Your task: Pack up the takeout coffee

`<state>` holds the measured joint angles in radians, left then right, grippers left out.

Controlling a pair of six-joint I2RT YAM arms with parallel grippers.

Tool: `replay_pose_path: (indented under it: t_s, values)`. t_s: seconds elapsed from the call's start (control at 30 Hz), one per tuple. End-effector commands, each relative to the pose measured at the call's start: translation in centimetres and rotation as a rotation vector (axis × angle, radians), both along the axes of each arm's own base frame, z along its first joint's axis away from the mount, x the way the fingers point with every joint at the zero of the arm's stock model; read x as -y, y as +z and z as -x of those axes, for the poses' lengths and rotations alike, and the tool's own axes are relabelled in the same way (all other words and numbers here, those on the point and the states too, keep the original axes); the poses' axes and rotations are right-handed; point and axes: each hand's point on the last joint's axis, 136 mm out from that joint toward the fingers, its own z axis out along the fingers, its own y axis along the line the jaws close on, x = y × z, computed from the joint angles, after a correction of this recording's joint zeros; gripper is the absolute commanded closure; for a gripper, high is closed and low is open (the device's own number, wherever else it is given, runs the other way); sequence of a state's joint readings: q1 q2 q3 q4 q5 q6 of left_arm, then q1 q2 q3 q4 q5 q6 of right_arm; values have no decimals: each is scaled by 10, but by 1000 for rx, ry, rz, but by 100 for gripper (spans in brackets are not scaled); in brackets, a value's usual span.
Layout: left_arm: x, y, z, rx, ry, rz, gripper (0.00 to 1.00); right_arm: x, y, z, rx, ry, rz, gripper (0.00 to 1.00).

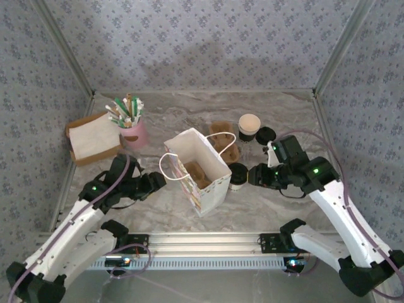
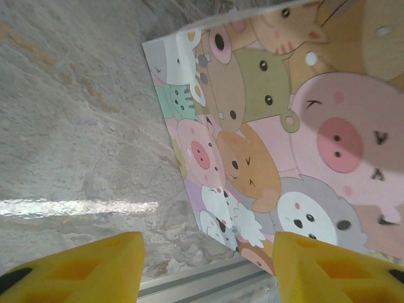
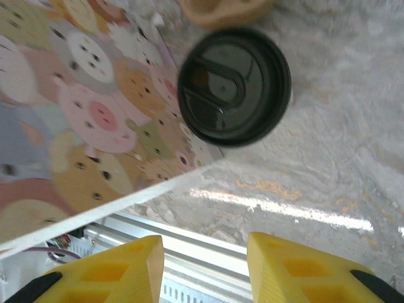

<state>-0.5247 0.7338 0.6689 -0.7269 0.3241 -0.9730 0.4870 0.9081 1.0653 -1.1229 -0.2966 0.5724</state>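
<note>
Now, takeout coffee: upright, black lid on, just right of the white bag; not yet packed.
Right gripper: jaws apart, empty, facing the cup; probably lining up a grasp.
Left gripper: jaws apart, empty, at the bag's left; probably to steady it.
Bag mouth: open upward.
Writing: none legible; cartoon animals printed on the bag.

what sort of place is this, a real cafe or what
Probably a robot test cell staged as a coffee counter, not a cafe: patterned walls on a metal frame, a marble-look table, and a lidded takeout cup beside a white bag.
</note>
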Motion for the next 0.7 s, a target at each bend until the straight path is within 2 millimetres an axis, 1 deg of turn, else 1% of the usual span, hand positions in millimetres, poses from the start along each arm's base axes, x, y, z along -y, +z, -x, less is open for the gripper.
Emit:
replay_pose_path:
  t_s: [0.0, 0.13, 0.23, 0.4, 0.53, 0.67]
  values:
    - [13, 0, -12, 37, 21, 25, 44, -17, -15, 7, -40, 31, -74, 59]
    - [21, -10, -17, 33, 18, 18, 45, -33, -31, 11, -74, 60, -95, 58]
    - [21, -15, -25, 45, 33, 8, 45, -44, -40, 11, -83, 86, -82, 58]
    - [19, -13, -39, 70, 60, 10, 44, -60, -48, 7, -83, 122, -73, 58]
    - [12, -9, -55, 88, 105, 28, 44, -70, -52, 5, -88, 149, -64, 58]
    - [7, -5, -66, 105, 121, 27, 44, -81, -53, 3, -84, 171, -64, 58]
